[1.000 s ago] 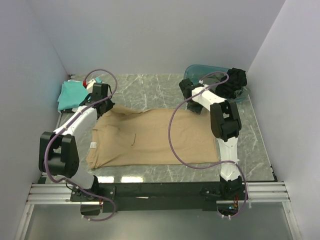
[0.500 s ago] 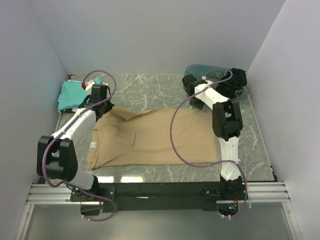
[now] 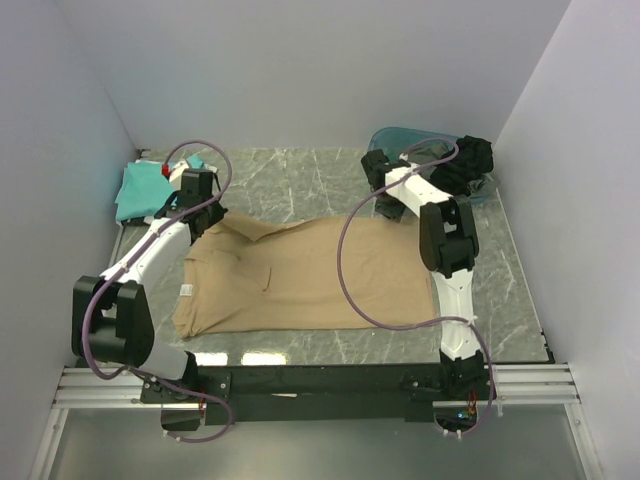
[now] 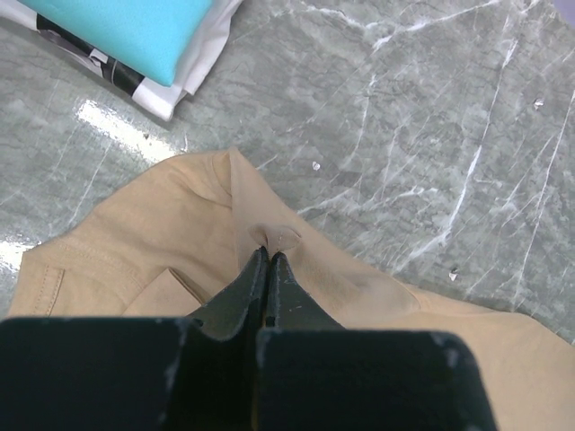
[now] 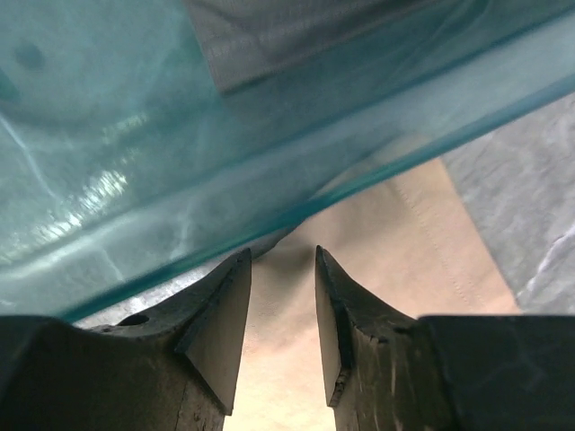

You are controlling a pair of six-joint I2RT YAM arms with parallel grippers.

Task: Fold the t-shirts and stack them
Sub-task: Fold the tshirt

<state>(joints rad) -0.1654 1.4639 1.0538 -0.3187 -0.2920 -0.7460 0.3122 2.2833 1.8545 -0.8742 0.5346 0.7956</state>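
The tan t-shirt (image 3: pixel 300 275) lies spread across the middle of the table, its small white label (image 3: pixel 186 289) at the left edge. My left gripper (image 3: pixel 200 203) is at the shirt's far left corner. In the left wrist view it (image 4: pixel 269 255) is shut on a small pinch of tan cloth (image 4: pixel 377 287). My right gripper (image 3: pixel 384 195) is at the shirt's far right corner. In the right wrist view it (image 5: pixel 282 259) is open with tan cloth (image 5: pixel 404 233) lying below the jaws, close under the teal bin wall (image 5: pixel 180 135). A folded teal shirt (image 3: pixel 138 188) lies far left.
The teal shirt (image 4: pixel 135 27) rests on a white folded one (image 4: pixel 205 63). A clear teal bin (image 3: pixel 400 142) at the far right holds dark garments (image 3: pixel 470 165). Grey walls close in the marble table (image 3: pixel 300 180) on three sides.
My right gripper has moved a little farther back, toward the teal bin. My left gripper has stayed almost still with the pinched corner. The shirt's body lies as before.
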